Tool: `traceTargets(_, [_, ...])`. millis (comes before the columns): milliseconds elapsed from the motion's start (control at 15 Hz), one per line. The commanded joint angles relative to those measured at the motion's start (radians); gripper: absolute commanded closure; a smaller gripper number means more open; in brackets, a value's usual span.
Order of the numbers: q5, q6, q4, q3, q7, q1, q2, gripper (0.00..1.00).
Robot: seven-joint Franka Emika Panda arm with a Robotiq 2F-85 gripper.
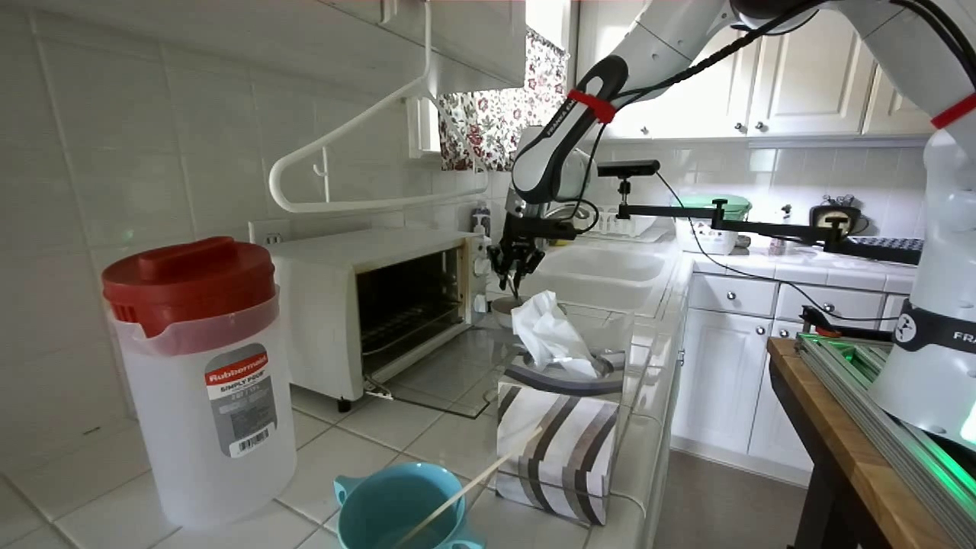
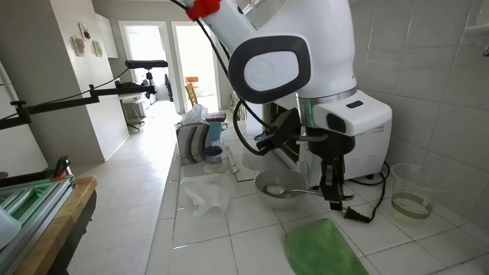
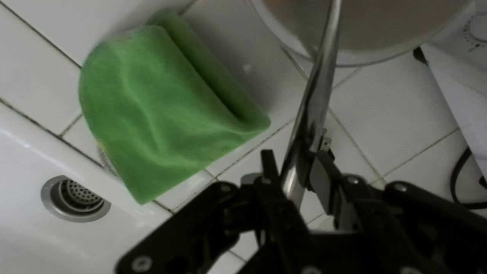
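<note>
My gripper (image 3: 295, 156) has its fingers close on both sides of a shiny metal spoon's handle (image 3: 321, 76) and is still closing on it. In an exterior view the gripper (image 2: 336, 206) points down, and the spoon (image 2: 305, 191) slants nearly level from it into a grey bowl (image 2: 280, 202), its head inside. The bowl (image 3: 357, 59) also shows at the top of the wrist view, cut off by the edge. A folded green cloth (image 3: 159, 110) lies on the tiles beside the bowl. A black plug (image 2: 357, 214) lies by the fingertips. In an exterior view the gripper (image 1: 512, 284) partly hides the scene behind it.
A white toaster oven (image 1: 313, 255) stands open against the wall. A clear cup (image 2: 412, 191), crumpled tissue (image 2: 206, 193), brush (image 2: 213, 158) and striped tissue box (image 1: 557, 450) stand or lie about. A pitcher (image 1: 202, 396), blue mug (image 1: 400, 507) and sink (image 1: 602, 263) are nearby.
</note>
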Motion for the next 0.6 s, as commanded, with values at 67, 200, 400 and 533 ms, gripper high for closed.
traceTargets(67, [0.019, -0.002, 0.018, -0.004, 0.004, 0.008, 0.009, 0.99])
traceTargets(200, [0.016, 0.000, 0.016, -0.005, 0.003, 0.012, 0.004, 0.95])
traceTargets(400, [0.014, 0.008, 0.012, -0.007, 0.005, 0.019, 0.000, 0.95])
traceTargets(533, [0.012, 0.018, 0.008, -0.011, 0.008, 0.024, -0.006, 0.95])
